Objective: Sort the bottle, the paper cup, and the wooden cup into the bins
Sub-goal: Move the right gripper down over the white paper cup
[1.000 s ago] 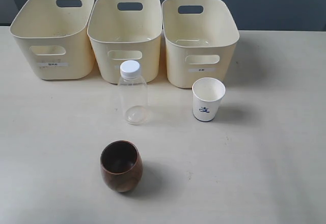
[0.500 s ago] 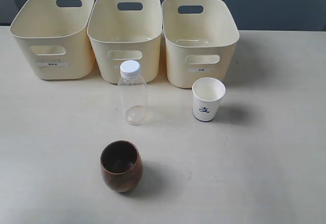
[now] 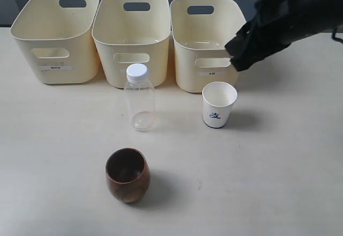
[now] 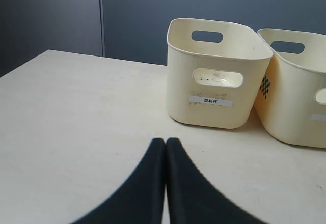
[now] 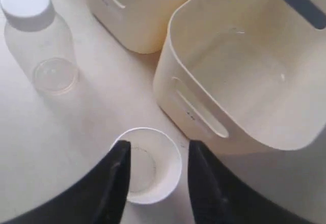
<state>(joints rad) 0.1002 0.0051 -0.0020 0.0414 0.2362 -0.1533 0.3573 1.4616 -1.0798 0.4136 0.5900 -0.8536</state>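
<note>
The clear bottle (image 3: 140, 97) with a white cap stands in front of the middle bin (image 3: 134, 37). To its right, the white paper cup (image 3: 218, 104) stands upright in front of the right bin (image 3: 209, 45). Nearer the front is the dark wooden cup (image 3: 127, 175). My right gripper (image 3: 239, 56) hangs above and just behind the paper cup. In the right wrist view this gripper (image 5: 159, 150) is open, its fingers apart over the paper cup (image 5: 153, 170) and holding nothing. My left gripper (image 4: 165, 141) is shut and empty, well above the table and short of the left bin (image 4: 214, 76).
Three cream bins line the back of the table, the left bin (image 3: 56, 35) among them. The right wrist view shows the bottle (image 5: 38, 35) and the right bin's near wall (image 5: 175, 89) close to the cup. A dark wall lies behind the bins.
My right arm has come into the exterior view from the upper right and now hangs over the right bin's front and the paper cup. The three items have not moved.
</note>
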